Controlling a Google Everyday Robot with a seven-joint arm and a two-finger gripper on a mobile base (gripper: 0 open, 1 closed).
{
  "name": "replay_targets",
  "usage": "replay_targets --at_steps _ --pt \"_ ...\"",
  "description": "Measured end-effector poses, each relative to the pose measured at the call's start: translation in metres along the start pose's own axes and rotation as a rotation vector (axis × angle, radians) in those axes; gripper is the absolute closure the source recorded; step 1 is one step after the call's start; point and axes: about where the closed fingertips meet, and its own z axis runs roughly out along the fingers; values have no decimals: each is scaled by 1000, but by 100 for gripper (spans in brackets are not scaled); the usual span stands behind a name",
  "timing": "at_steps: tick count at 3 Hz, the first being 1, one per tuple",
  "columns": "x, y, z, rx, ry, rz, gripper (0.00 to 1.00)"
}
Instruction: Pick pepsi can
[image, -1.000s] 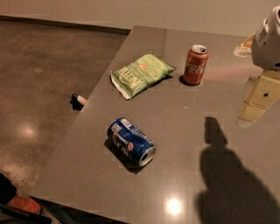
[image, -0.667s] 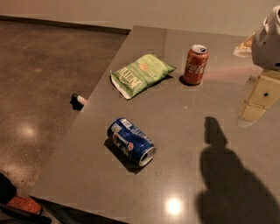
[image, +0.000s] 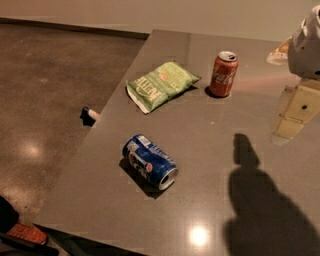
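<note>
Blue aluminium with white lettering, the pepsi can (image: 150, 161) lies on its side on the grey surface (image: 215, 125), toward the near left edge, its silver end pointing right and toward the camera. Nothing touches it. A green snack bag (image: 161, 85) lies flat farther back, well apart from it, and a red Coca-Cola can (image: 223, 73) stands upright just right of the bag. The pincer (image: 295, 112) hangs at the right edge of the view, above the surface and far from the pepsi can; it is fully open. A dark shadow (image: 260, 200) falls on the surface below it. A small dark object (image: 90, 114) sits on the brown floor (image: 45, 75) left of the surface.
</note>
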Motion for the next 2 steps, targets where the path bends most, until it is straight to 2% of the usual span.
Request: replay_targets --at_steps 2 --pt "0 0 -1 0 0 0 0"
